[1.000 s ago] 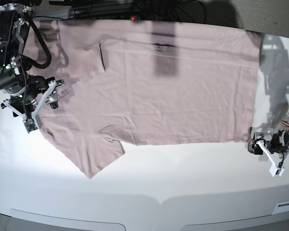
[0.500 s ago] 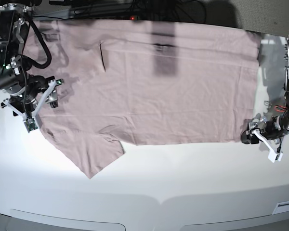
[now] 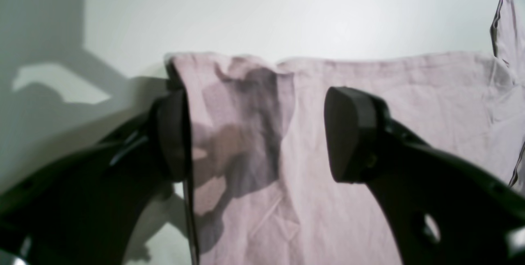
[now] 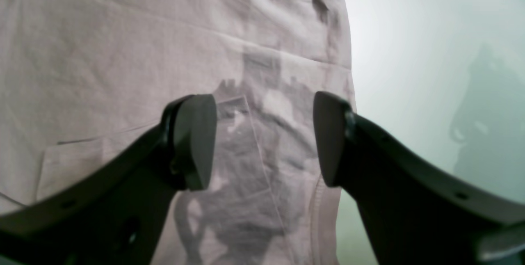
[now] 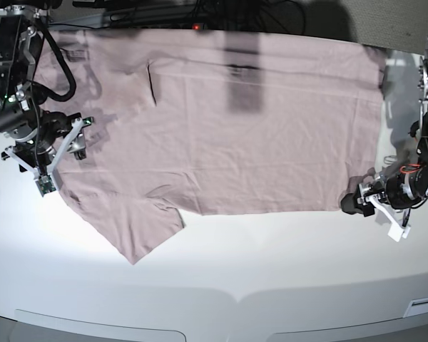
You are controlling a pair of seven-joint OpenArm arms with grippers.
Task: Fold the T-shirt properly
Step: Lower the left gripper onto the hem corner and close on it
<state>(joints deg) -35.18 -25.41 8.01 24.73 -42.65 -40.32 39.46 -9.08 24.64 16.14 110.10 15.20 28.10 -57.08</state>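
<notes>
The pink-mauve T-shirt (image 5: 257,135) lies spread flat on the white table (image 5: 271,271), with one sleeve (image 5: 139,231) pointing toward the front left. My left gripper (image 5: 357,202) is open at the shirt's front right hem corner. In the left wrist view it (image 3: 262,133) straddles that corner (image 3: 229,92), with one finger (image 3: 174,133) at the cloth edge. My right gripper (image 5: 75,148) is open over the shirt's left end. In the right wrist view it (image 4: 262,140) hovers over the fabric (image 4: 123,51) near its edge, holding nothing.
Dark cables and equipment (image 5: 200,11) run along the table's back edge. A dark shadow (image 5: 244,78) falls across the shirt's upper middle. A pale panel (image 5: 235,313) borders the table's front edge.
My left gripper has moved left from off the cloth to the shirt's front right corner. The right arm and the shirt have not visibly moved.
</notes>
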